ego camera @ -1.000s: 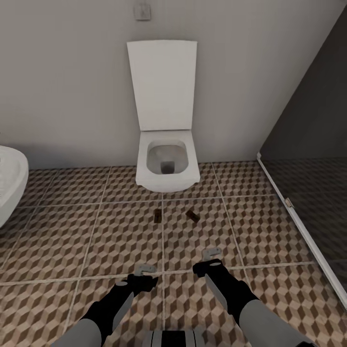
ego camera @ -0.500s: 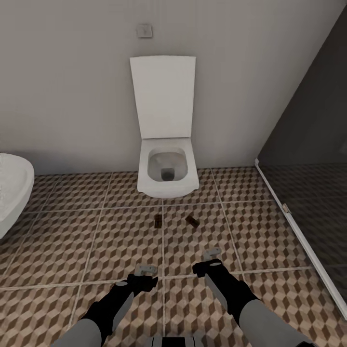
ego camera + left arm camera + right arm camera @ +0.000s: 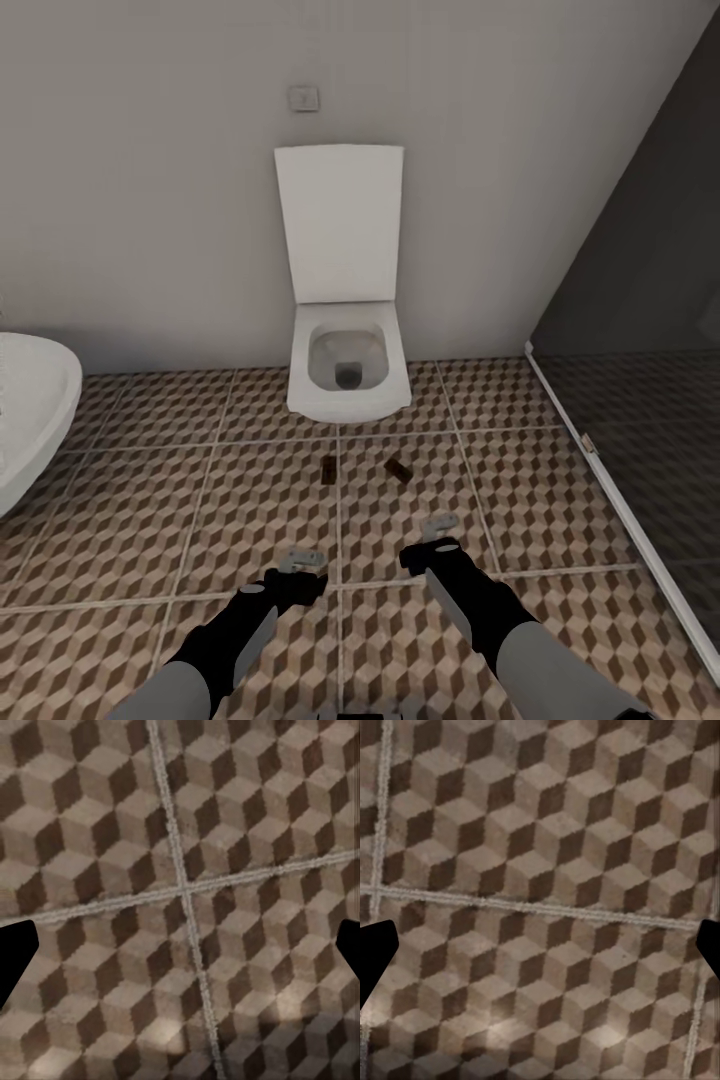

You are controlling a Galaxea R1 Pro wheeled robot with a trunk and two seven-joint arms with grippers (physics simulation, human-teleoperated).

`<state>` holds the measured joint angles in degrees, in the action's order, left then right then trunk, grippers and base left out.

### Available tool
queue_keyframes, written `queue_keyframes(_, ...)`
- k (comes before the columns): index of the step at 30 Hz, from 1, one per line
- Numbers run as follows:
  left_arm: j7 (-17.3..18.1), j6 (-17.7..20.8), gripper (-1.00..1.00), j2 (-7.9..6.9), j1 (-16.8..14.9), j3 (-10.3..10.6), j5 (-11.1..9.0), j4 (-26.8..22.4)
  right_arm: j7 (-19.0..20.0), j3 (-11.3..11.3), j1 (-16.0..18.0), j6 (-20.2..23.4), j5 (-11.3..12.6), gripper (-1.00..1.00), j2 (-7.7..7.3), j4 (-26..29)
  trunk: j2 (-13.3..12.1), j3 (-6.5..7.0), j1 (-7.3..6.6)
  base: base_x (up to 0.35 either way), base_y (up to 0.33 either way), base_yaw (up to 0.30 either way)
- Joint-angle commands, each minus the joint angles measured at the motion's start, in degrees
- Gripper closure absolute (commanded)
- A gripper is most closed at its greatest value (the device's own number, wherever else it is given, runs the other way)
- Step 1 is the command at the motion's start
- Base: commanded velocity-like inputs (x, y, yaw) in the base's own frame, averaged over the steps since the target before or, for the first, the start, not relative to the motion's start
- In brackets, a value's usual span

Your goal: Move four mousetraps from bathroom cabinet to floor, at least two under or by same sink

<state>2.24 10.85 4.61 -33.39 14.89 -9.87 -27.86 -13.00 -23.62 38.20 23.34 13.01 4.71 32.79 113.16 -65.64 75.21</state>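
Two mousetraps lie on the cube-patterned bathroom floor (image 3: 250, 500) just in front of a toilet: one (image 3: 328, 467) beside a grout line, the other (image 3: 398, 469) a little to its right, turned at an angle. They look small and dark from here. My left gripper (image 3: 302, 558) and right gripper (image 3: 440, 525) hang low over the tiles, short of the traps. In the left wrist view the left gripper (image 3: 180, 952) is open over bare tile, and in the right wrist view the right gripper (image 3: 540, 949) is open too. The cabinet is out of view, and the sink is only partly in view.
A white wall-hung toilet (image 3: 347, 375) with its lid up stands against the grey wall, a flush plate (image 3: 303, 98) above it. A dark glass shower partition (image 3: 640, 400) with a white base rail runs along the right. A white rounded sink (image 3: 30, 420) juts in at the left.
The whole picture has shifted: the toilet and both traps sit lower and look smaller, so the camera has backed away. Both arms keep their pose.
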Motion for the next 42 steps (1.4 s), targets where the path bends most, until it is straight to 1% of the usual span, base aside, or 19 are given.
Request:
queue_keyframes(1, 0.0, 0.3, -1.00, -0.04, 0.0, 0.2, -0.6, -0.1, -0.5, -0.4, 0.0, 0.2, 0.6, -1.00, -0.05, 0.1, -0.4, 0.24, -0.23, 0.000, 0.000, 0.000)
queue_keyframes(42, 0.0, 0.3, -1.00, -0.04, 0.0, 0.2, -0.6, -0.1, -0.5, -0.4, 0.0, 0.2, 0.6, -1.00, -0.05, 0.1, -16.8, 11.34, -9.24, 0.000, 0.000, 0.000)
